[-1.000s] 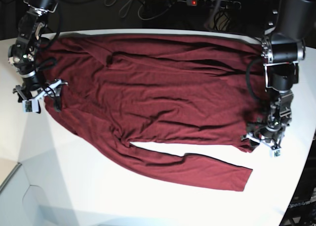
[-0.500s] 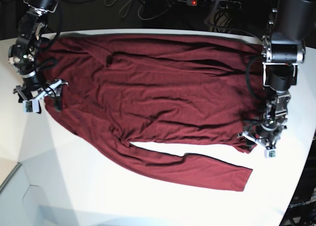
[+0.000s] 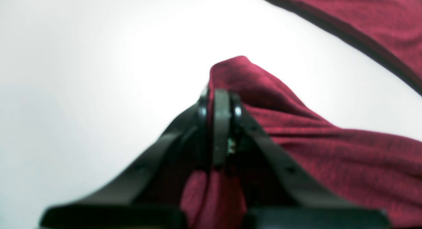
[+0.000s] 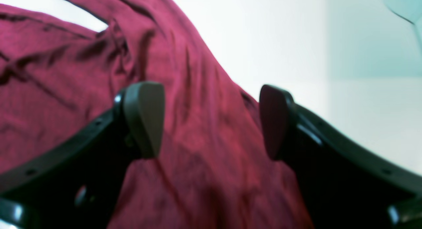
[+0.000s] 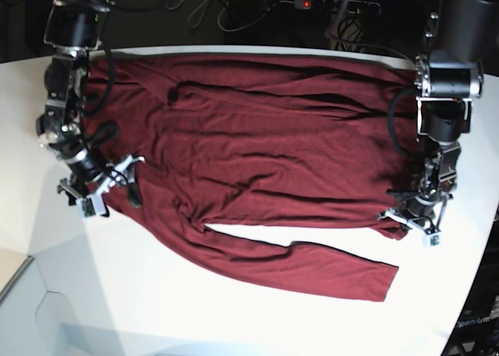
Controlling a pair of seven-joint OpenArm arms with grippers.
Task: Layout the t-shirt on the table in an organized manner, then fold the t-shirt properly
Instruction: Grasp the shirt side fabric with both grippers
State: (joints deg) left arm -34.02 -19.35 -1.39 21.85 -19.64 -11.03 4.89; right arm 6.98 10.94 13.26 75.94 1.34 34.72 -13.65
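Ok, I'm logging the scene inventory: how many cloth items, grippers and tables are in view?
Cloth items: 1, the t-shirt
Grippers: 2, left gripper shut on the shirt's edge, right gripper open over it
Tables: 1, the white table
Total: 4

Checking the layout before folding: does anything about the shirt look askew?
Yes. The t-shirt lies wrinkled, and one long sleeve trails off at a slant across the table instead of lying straight beside the body.
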